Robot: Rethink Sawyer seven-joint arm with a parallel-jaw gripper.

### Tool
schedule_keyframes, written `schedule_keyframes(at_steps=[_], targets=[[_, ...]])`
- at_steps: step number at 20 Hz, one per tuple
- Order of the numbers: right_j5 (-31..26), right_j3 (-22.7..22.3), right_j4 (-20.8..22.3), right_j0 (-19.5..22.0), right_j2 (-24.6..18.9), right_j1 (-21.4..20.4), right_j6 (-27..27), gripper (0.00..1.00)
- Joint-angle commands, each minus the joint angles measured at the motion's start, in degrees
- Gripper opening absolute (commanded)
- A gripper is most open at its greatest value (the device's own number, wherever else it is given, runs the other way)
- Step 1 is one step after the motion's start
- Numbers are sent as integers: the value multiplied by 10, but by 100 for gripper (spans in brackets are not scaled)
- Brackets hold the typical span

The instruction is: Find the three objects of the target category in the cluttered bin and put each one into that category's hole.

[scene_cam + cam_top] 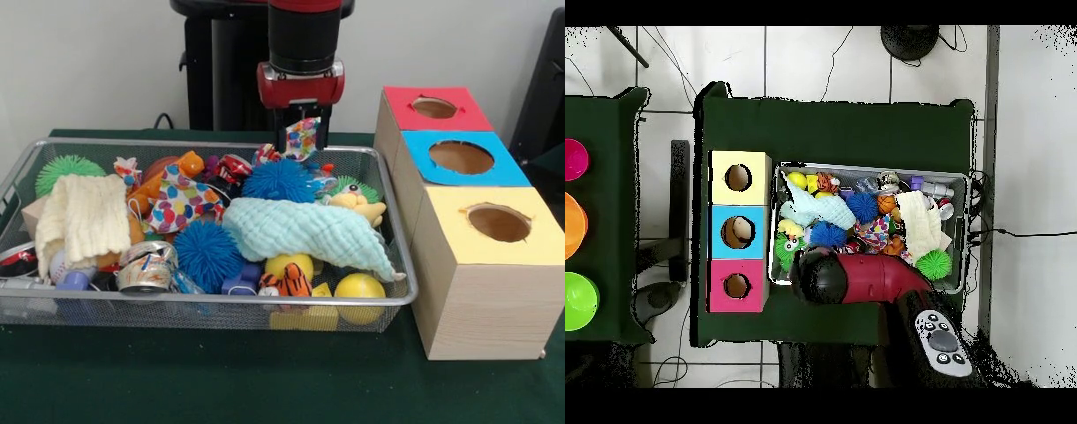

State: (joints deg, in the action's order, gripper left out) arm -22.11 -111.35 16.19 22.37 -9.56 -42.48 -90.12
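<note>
My gripper (303,141) hangs over the far edge of the wire-mesh bin (203,303) and is shut on a polka-dot wrapper (303,135), held just above the clutter. A second, larger polka-dot wrapper (179,200) lies left of centre in the bin and shows from overhead too (873,236). A small dotted scrap (127,168) sits further left. The yellow-topped box's hole (499,223) is at the near right, also visible in the overhead view (738,177). From overhead the arm (855,279) covers the gripper.
The bin holds spiky blue balls (207,254), a mint cloth (309,231), a cream cloth (84,216), dented cans (144,272), yellow balls (359,289) and a green spiky ball (67,168). Blue-topped (462,157) and red-topped (434,108) boxes stand behind the yellow one.
</note>
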Motion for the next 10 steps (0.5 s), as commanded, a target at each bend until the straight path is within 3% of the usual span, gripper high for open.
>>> schedule_keyframes(at_steps=[1,10], targets=[[21,69,42,19,-16,42,-11,100],[26,71,71,42,-21,51,1,100]])
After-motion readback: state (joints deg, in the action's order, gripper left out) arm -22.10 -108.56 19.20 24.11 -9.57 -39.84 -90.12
